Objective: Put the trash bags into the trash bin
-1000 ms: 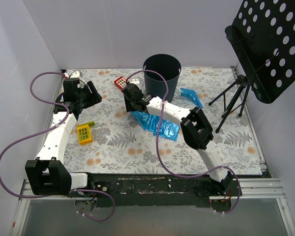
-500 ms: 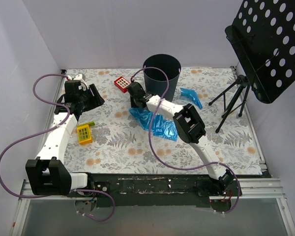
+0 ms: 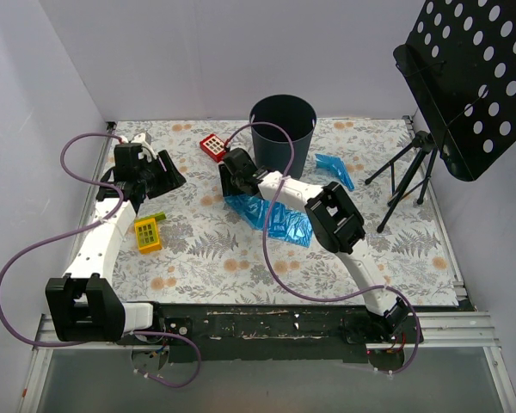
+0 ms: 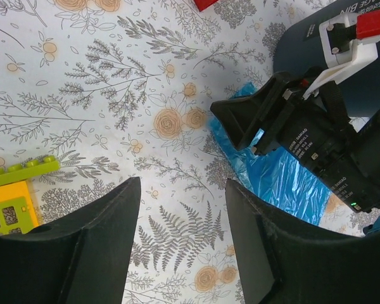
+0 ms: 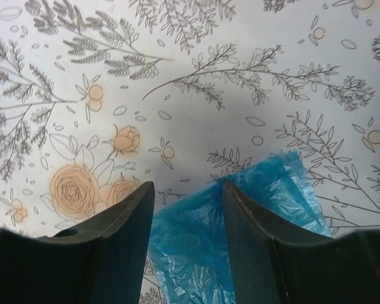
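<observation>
Trash bags [image 3: 285, 225]: none in the trash bin [image 3: 284, 144] yet as far as I can see, its inside is dark with no blue showing. The spread one lies on the surface [image 3: 206, 249] just in front of the bin, and the small folded bag [image 3: 334, 169] is just right of it. Right gripper [image 5: 187, 190] is apart, straddling the sheet's corner without clamping it. Left gripper [image 4: 182, 187] is apart over bare surface, holding nothing. Both bags are left to do.

The trash bin [image 3: 283, 129] stood at the back of the tabletop [image 3: 241, 267]. Of the 2 bags, the spread trash bag [image 3: 284, 222] lay just before it, and the folded trash bag [image 3: 335, 169] near its right side. A keypad tile [image 3: 212, 146] lay left of the bin, a block [image 3: 147, 233] farther forward and left, and a music stand [image 3: 473, 77] at the right.
</observation>
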{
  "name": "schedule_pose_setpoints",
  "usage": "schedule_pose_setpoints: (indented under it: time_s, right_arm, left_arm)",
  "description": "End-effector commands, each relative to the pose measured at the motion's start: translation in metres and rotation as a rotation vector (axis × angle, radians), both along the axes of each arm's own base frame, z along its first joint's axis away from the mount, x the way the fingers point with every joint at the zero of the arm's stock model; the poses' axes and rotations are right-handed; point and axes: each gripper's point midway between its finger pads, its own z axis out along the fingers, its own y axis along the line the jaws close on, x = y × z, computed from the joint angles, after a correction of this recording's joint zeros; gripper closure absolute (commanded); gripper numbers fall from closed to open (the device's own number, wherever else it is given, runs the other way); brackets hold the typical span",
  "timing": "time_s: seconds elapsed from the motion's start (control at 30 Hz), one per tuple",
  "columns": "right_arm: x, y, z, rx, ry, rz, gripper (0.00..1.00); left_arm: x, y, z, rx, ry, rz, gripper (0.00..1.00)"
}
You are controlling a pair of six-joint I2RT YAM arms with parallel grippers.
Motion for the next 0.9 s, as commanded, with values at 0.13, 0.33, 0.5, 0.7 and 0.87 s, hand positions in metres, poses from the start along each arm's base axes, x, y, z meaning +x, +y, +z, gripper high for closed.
schedule_pose_setpoints:
  time_s: [0.13,0.33,0.5,0.7,0.87]
  right_arm:
    - [-0.041,-0.006,0.006,-0.087,0.01,0.134,0.51]
    - [-0.086,-0.007,-0.007,-0.105,0.035,0.344,0.98]
    - [-0.094,-0.004,0.055,0.004,-0.109,0.522,0.99]
    - [-0.134,-0.024,0.212,0.38,-0.354,0.932,0.99]
    - [-0.17,-0.059,0.288,0.5,-0.408,1.099,0.99]
  left_arm:
    - [-0.01,0.0,0.014,-0.011,-0.05,-0.005,0.45]
    - [-0.02,-0.007,0.006,-0.045,-0.029,-0.026,0.45]
    - [-0.022,-0.013,0.0,-0.067,-0.04,-0.056,0.46]
    - [-0.029,-0.063,0.014,-0.194,-0.162,-0.413,0.45]
    - [-0.055,-0.105,0.081,-0.292,-0.513,-0.8,0.4]
